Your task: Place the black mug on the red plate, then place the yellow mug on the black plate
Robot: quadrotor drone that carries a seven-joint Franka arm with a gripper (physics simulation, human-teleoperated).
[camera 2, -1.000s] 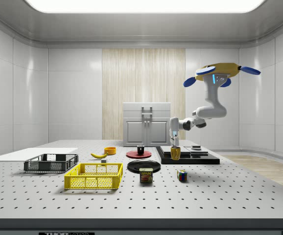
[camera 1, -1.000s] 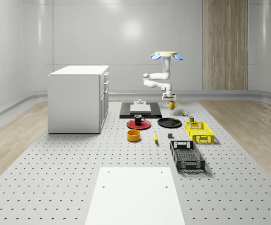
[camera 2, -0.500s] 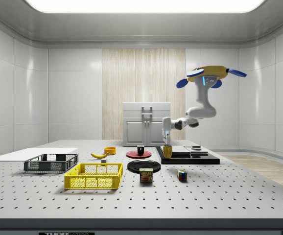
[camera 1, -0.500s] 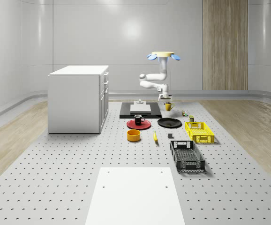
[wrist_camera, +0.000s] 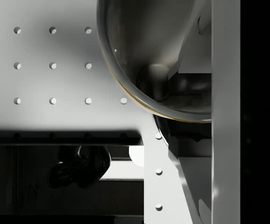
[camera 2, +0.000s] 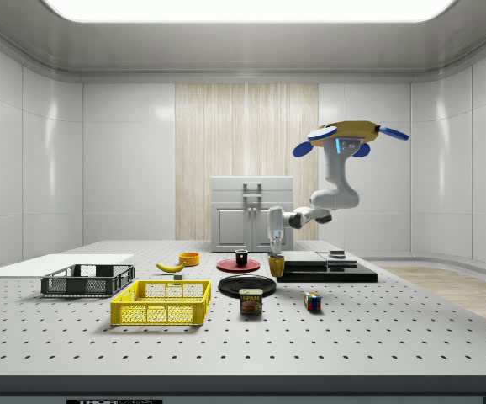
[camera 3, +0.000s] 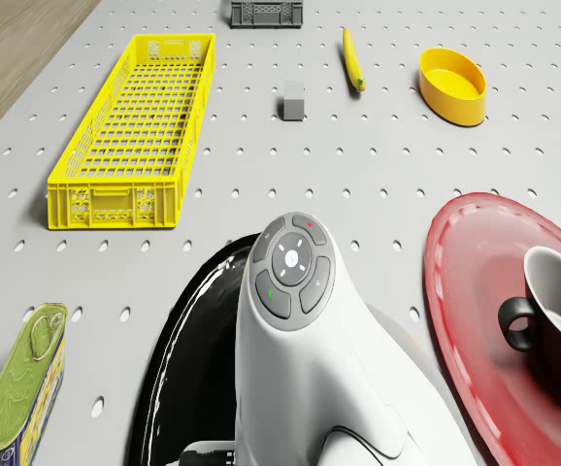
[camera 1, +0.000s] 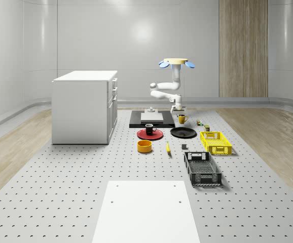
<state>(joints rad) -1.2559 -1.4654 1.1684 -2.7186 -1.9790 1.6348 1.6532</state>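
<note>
Your drone (camera 1: 174,62), with yellow body and blue rotors, hovers above the far part of the perforated grey table (camera 1: 60,192), over the flat black base slab (camera 1: 151,121) and the round black plate (camera 1: 183,132). Its white jointed arm (camera 2: 327,198) reaches down toward the side view's left, ending in the gripper (camera 2: 276,249). Jaws: closed on the rim of the glossy yellow mug (camera 1: 181,119), which hangs clear of the table just above the far edge of the black plate. Glossy black mug (camera 1: 149,128): upright on the round red plate (camera 1: 149,134), just beside the black plate on the whole-scene view's left. Nearer you in that view: shallow round yellow bowl (camera 1: 145,146), yellow banana (camera 1: 168,147), small grey block (camera 3: 293,100), yellow mesh crate (camera 1: 215,142), black mesh crate (camera 1: 202,168). Green-labelled food tin (camera 2: 250,301) and multicoloured cube (camera 2: 312,302) sit near the black plate. White drawer cabinet (camera 1: 84,106): on the whole-scene view's left, well apart.
</note>
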